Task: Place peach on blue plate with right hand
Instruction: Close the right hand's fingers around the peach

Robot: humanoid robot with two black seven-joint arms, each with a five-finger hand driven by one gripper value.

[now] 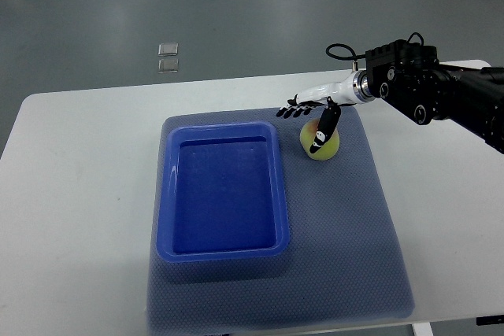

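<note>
A yellow-green peach with a red blush sits on the grey-blue mat, just right of the blue plate, a deep rectangular tray with nothing in it. My right hand reaches in from the right edge and hovers at the peach. Its black fingers stretch out to the left behind the fruit, and the thumb hangs down across the peach's front. The fingers are spread, not closed around the peach. The left arm is out of the picture.
The grey-blue mat covers the middle of the white table. The black forearm with a cable loop crosses the table's far right corner. Two small pale squares lie on the floor beyond the table.
</note>
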